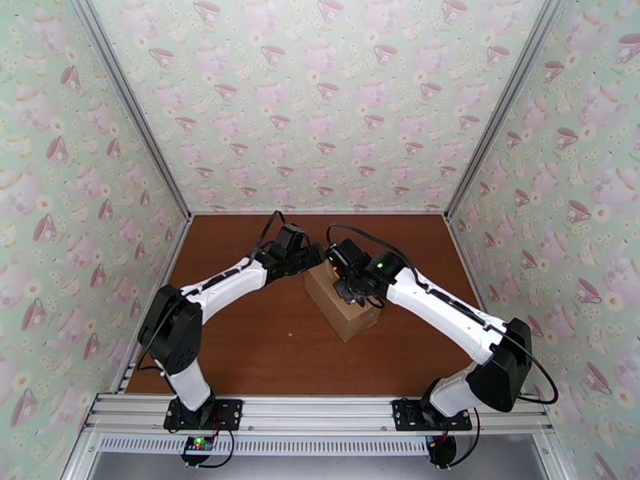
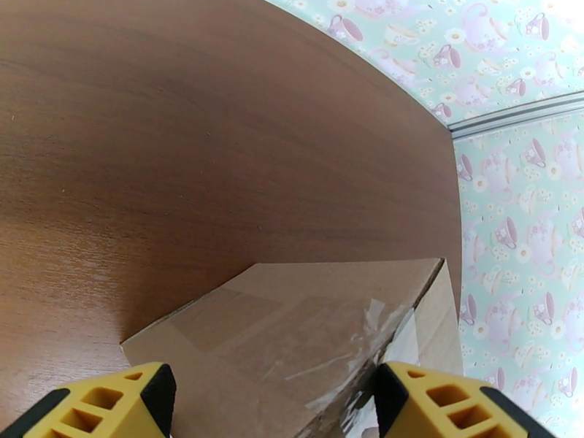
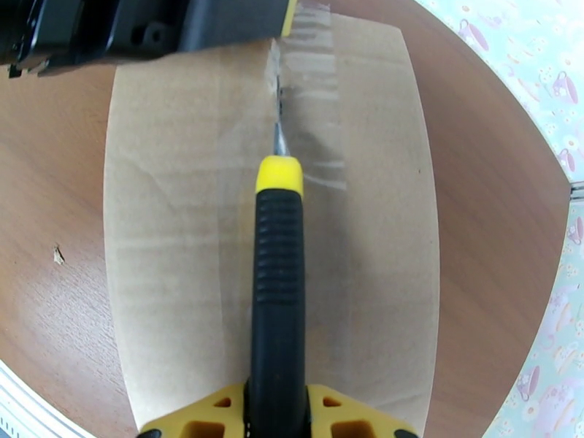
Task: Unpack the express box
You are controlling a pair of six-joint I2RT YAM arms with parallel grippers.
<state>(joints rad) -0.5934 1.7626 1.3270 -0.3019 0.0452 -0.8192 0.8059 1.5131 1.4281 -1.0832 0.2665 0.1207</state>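
right wrist: knife (image 3: 278, 286) tip blurs into tape (image 3: 315, 104) on the express box (image 3: 182, 213).

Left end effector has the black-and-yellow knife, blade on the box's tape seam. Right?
Wrong arm. The right end effector has the black-and-yellow knife, blade on the express box's tape seam; the right wrist view shows it.

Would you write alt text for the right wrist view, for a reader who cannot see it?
The right hand holds a black-handled knife, its blade tip on the clear tape along the top seam of the closed express box. The dark body of the left hand crosses the box's far end; the table is brown wood.
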